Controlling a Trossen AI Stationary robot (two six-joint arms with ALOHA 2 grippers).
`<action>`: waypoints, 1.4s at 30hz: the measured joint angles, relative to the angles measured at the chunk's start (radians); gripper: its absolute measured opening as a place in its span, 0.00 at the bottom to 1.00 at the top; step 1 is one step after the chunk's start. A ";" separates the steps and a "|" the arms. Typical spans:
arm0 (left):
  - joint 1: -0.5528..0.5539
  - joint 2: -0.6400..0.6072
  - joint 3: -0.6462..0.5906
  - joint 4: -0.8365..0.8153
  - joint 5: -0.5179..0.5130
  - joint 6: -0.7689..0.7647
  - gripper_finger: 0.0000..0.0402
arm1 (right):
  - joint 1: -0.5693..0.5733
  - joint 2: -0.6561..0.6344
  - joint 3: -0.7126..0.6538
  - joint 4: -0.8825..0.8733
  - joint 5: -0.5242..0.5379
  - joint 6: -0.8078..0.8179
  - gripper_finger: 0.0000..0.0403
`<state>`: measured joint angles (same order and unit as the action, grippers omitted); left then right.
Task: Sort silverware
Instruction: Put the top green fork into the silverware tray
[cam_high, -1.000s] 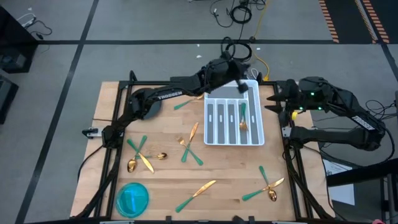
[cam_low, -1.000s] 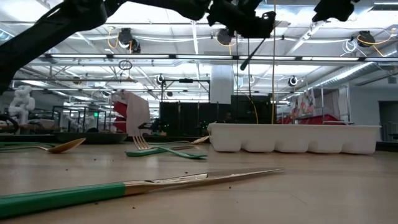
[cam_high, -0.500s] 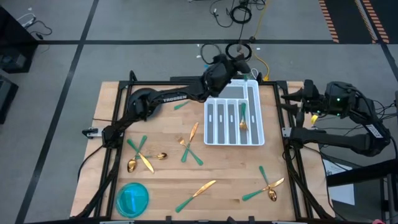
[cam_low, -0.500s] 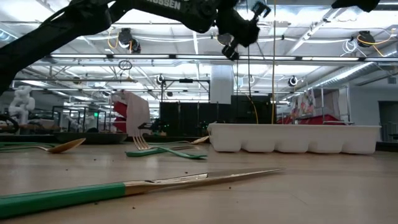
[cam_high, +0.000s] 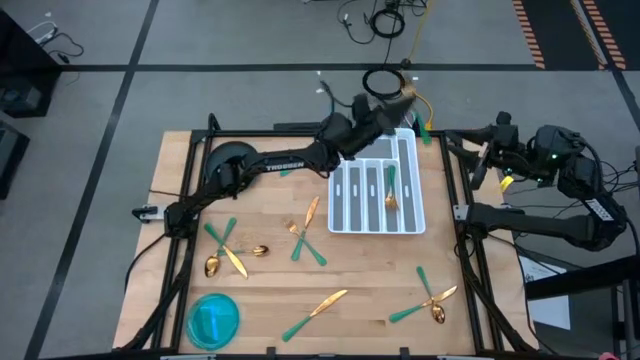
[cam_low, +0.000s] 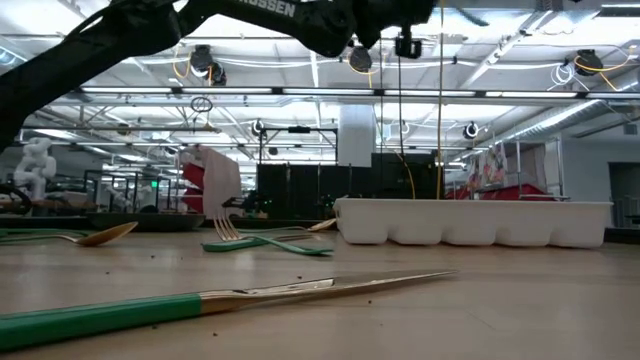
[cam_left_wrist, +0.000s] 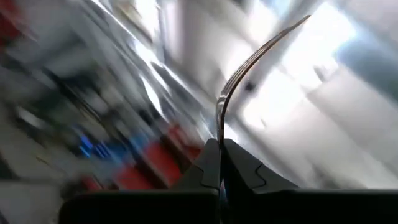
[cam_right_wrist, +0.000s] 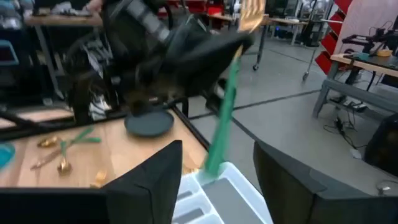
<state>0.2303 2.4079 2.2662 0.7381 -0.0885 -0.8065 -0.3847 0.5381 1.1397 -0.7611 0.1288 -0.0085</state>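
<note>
My left gripper (cam_high: 390, 108) is raised over the far end of the white tray (cam_high: 410, 225) and is shut on a fork (cam_high: 412, 115) with a gold head and a green handle. In the right wrist view the fork's head (cam_right_wrist: 252, 11) points up and its handle (cam_right_wrist: 217, 137) hangs toward the tray (cam_right_wrist: 236, 183). My right gripper (cam_high: 478, 155) is open, by the table's right edge, facing the fork. One fork (cam_high: 390, 192) lies in the tray. Several more forks, spoons and knives lie scattered on the table. My left gripper pinches the fork between its two shut fingers near where the gold head meets the green handle (cam_right_wrist: 235, 55). The head sticks out past the fingertips (cam_left_wrist: 219, 124). The fork is lifted clear, steeply tilted, head up, handle end above the tray's far end.
A knife (cam_high: 225, 245) and two spoons (cam_high: 258, 250) lie crossed at the left. A knife (cam_high: 311, 210) and fork (cam_high: 300, 240) lie mid-table, a knife (cam_high: 325, 301) near the front, and a small pile (cam_high: 430, 296) at front right. A blue bowl (cam_high: 213, 318) sits at the near left corner.
My left gripper has risen from the tray's far end and swung toward the far edge, tipping the fork from low over the tray to head-up. My right gripper has drawn back from beside the tray toward the table's right edge.
</note>
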 joint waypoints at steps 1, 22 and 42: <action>0.001 0.001 0.000 -0.016 0.104 -0.001 0.01 | 0.000 0.004 0.000 0.007 0.000 0.003 0.49; 0.047 -0.004 0.000 -0.408 0.794 0.140 0.01 | 0.000 0.124 0.000 0.025 -0.136 0.014 0.53; 0.057 -0.004 0.002 -0.406 0.784 0.166 0.01 | 0.001 0.203 -0.001 0.082 -0.150 -0.135 0.01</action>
<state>0.2871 2.4035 2.2677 0.3321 0.6952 -0.6407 -0.3842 0.7407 1.1387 -0.6795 -0.0216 -0.1439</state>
